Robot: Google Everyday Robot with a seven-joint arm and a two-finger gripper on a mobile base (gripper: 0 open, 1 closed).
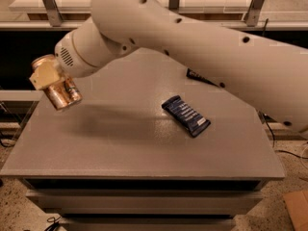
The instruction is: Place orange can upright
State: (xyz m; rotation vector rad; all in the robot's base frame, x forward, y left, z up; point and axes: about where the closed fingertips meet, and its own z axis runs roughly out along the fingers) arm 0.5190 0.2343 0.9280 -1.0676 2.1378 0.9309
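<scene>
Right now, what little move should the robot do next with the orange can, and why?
Probably turn the orange can straight, then lower it onto the table. The tool holds the can tilted in the air near the table's left edge, and its bottom is not resting on the top. The blue wrapper lies well away, so it should not get in the way.

Dim warm light glints off the orange can [63,97] in the end effector [54,82] at left, shadowing the table [144,154].
</scene>
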